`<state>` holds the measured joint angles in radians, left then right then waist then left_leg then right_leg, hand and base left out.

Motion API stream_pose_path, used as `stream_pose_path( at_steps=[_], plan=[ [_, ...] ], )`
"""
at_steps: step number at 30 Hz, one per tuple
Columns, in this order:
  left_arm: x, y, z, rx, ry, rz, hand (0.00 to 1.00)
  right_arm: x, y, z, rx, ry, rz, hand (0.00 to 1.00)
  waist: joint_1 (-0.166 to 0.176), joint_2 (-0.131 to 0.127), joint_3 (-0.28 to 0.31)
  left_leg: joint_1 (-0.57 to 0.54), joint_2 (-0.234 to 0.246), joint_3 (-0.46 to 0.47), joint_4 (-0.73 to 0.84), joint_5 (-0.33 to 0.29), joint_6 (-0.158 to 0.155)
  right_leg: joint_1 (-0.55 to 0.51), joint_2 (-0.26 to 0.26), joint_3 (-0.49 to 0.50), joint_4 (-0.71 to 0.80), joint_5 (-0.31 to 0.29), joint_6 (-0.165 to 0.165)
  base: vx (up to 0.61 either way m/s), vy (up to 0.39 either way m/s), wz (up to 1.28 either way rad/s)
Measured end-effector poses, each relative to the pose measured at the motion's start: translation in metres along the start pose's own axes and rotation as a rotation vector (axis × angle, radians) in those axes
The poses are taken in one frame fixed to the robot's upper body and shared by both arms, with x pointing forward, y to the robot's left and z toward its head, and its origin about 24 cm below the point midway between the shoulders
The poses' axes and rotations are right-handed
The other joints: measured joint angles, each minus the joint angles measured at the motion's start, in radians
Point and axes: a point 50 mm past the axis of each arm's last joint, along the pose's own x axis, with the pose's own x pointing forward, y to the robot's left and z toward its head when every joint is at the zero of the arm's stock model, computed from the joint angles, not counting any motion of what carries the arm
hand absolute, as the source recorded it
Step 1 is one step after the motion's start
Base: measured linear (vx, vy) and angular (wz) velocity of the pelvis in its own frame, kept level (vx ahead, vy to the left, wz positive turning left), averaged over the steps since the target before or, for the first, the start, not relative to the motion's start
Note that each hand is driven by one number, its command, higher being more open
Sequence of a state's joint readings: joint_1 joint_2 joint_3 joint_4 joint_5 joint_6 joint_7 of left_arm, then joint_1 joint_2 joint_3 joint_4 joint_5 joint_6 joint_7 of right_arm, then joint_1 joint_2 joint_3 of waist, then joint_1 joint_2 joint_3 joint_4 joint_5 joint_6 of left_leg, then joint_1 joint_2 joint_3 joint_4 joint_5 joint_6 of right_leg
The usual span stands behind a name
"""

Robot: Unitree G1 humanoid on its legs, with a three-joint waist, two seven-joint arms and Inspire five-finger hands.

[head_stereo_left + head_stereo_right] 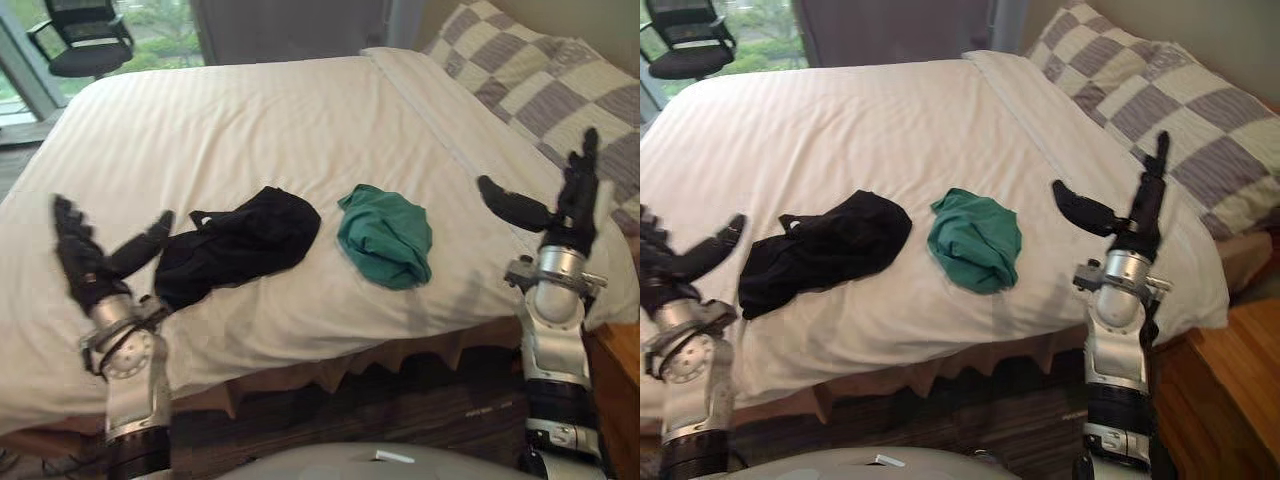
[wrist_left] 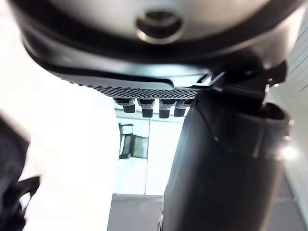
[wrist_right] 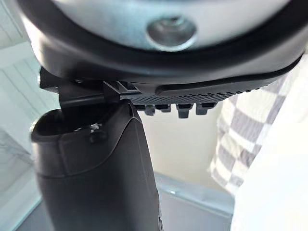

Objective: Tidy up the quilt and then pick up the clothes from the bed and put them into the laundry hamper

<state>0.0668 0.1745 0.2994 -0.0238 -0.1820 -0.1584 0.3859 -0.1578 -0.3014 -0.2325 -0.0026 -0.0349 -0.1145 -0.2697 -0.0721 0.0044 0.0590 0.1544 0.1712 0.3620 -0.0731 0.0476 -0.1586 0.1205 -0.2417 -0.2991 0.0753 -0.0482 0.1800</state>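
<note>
On bed, near front edge: black clothes, crumpled heap on top of quilt, left of green clothes, small gap between the two.
green clothes: bunched up on quilt, right of the black heap, about mid-width of bed.
quilt: white, faint stripes, spread flat over bed, draped over near edge; a few creases around the clothes.
left hand: raised above near-left edge of bed, fingers straight and pointing up, thumb splayed toward black clothes, just short of them; holding nothing.
right hand: raised over near-right side of bed, fingers straight up, thumb stuck out toward green clothes, well apart from them; empty.
pillows: grey-and-white check, at head of bed, far right.
office chair: black, by window, past far-left corner of bed.
</note>
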Motion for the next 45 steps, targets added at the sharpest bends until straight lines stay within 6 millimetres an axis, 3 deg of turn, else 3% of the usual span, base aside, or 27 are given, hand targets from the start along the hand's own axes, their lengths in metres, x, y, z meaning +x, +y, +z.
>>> stream_pose_path(
  at_steps=[7,15,19,20,25,26,28,31,35,39,42,45],
  plan=[
    [0.004,-0.011,-0.013,0.092,0.059,-0.055,1.0,-0.004,0.024,0.005,0.001,-0.01,0.145,1.0,-0.022,0.038,0.039,-0.046,-0.007,0.063,0.003,-0.003,0.005,-0.08,0.002,0.059,-0.041,0.062,-0.003,-0.02,0.025,-0.28],
    [0.016,-0.029,-0.004,0.132,0.016,-0.088,1.0,-0.009,0.042,0.026,0.048,-0.093,0.216,1.0,-0.042,0.037,0.106,-0.16,-0.009,0.118,0.02,0.007,0.018,-0.23,0.003,0.119,-0.049,0.12,-0.008,-0.04,0.011,-0.22],
    [0.03,-0.05,0.007,0.203,-0.053,-0.112,1.0,-0.012,0.052,0.036,0.099,-0.118,0.231,1.0,-0.042,0.032,0.156,-0.221,-0.007,0.136,0.037,0.009,0.021,-0.299,0.003,0.144,-0.048,0.132,-0.008,-0.03,-0.005,-0.13],
    [0.034,-0.053,0.009,0.203,-0.056,-0.113,0.0,-0.012,0.053,0.039,0.106,-0.13,0.231,1.0,-0.042,0.03,0.168,-0.229,-0.006,0.138,0.039,0.01,0.022,-0.308,0.004,0.145,-0.046,0.134,-0.008,-0.06,-0.018,-0.06],
    [0.071,-0.065,0.017,0.329,-0.075,-0.085,0.0,-0.001,0.066,0.067,0.155,-0.238,0.252,1.0,-0.045,0.007,0.228,-0.317,0.008,0.161,0.069,0.015,0.029,-0.405,0.015,0.176,-0.043,0.163,-0.019,-0.06,-0.021,-0.18],
    [0.08,-0.061,0.025,0.442,-0.145,-0.039,0.0,0.0,0.072,0.074,0.169,-0.263,0.253,1.0,-0.036,-0.007,0.241,-0.325,0.019,0.177,0.072,0.016,0.028,-0.425,0.027,0.195,-0.043,0.176,-0.029,-0.03,-0.03,-0.22],
    [0.083,-0.056,0.018,0.553,-0.153,-0.048,0.0,0.0,0.077,0.079,0.178,-0.279,0.261,1.0,-0.03,-0.009,0.243,-0.324,0.019,0.182,0.072,0.016,0.028,-0.428,0.027,0.2,-0.043,0.181,-0.035,-0.01,-0.017,-0.15],
    [0.091,-0.06,0.023,0.596,-0.179,-0.053,0.0,0.003,0.082,0.088,0.193,-0.314,0.269,1.0,-0.015,-0.014,0.258,-0.323,0.018,0.183,0.075,0.016,0.028,-0.429,0.027,0.207,-0.043,0.196,-0.036,-0.02,0.007,-0.01],
    [0.088,-0.061,0.021,0.601,-0.201,-0.079,0.0,0.006,0.089,0.101,0.153,-0.384,0.299,1.0,-0.013,-0.022,0.273,-0.332,0.012,0.172,0.083,0.016,0.029,-0.427,0.018,0.201,-0.045,0.199,-0.032,-0.03,0.014,0.08],
    [0.071,-0.053,0.006,0.587,-0.199,-0.114,0.0,0.019,0.091,0.109,0.046,-0.449,0.334,1.0,-0.01,-0.02,0.274,-0.34,0.012,0.154,0.086,0.019,0.033,-0.413,0.017,0.19,-0.066,0.205,-0.022,-0.01,-0.006,0.11],
    [0.054,-0.049,-0.006,0.555,-0.187,-0.153,0.0,0.033,0.096,0.106,-0.035,-0.443,0.374,1.0,-0.004,0.006,0.287,-0.341,0.012,0.129,0.084,0.023,0.037,-0.395,0.015,0.164,-0.068,0.207,-0.02,-0.01,-0.001,0.19],
    [0.036,-0.047,-0.013,0.443,-0.157,-0.19,0.0,0.042,0.103,0.088,-0.114,-0.376,0.431,1.0,0.02,0.034,0.302,-0.355,0.011,0.105,0.076,0.036,0.039,-0.389,0.015,0.14,-0.081,0.21,-0.016,-0.02,-0.007,0.19]
  ],
)
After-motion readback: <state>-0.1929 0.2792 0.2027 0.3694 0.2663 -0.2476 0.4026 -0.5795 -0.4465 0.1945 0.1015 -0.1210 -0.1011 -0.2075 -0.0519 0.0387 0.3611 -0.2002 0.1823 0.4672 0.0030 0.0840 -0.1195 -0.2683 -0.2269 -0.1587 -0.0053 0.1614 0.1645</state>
